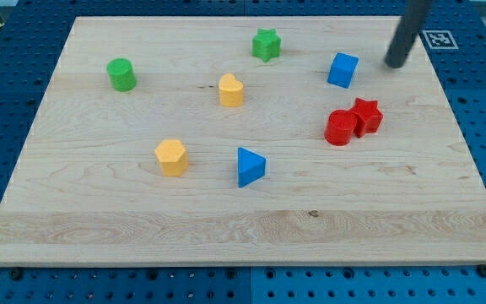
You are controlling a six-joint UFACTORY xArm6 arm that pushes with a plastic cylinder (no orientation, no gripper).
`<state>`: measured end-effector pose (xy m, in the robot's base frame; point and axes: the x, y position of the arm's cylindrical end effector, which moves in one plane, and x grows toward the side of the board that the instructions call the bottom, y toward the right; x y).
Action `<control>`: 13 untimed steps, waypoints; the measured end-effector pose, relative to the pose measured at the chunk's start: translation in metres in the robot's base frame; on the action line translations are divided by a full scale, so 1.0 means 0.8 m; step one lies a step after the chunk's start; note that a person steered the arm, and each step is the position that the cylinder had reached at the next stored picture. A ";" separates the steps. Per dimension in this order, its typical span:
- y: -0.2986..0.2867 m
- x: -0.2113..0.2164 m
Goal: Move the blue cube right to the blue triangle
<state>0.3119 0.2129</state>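
The blue cube (342,70) is sitting well apart from the blue triangle (249,166), up and to the view's right of it. My tip (392,63) (a bare rod, no claw) is hovering just right of the cube, not touching; the push is not yet done.

Cube (342,69) left of my tip (393,63); triangle (250,166) lower-left of cube.

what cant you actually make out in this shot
- My rod above my tip: cut off by the view's top edge, so the arm is unseen.
- Red star and red cylinder: touching or a hair apart, the single view cannot settle it.
- Blue cube, far sides: hidden by the cube itself.
- Blue triangle, far face: hidden likewise.
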 end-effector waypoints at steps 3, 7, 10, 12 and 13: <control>-0.104 0.012; -0.098 0.047; -0.127 0.116; -0.190 0.132; -0.194 0.154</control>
<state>0.4348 0.0576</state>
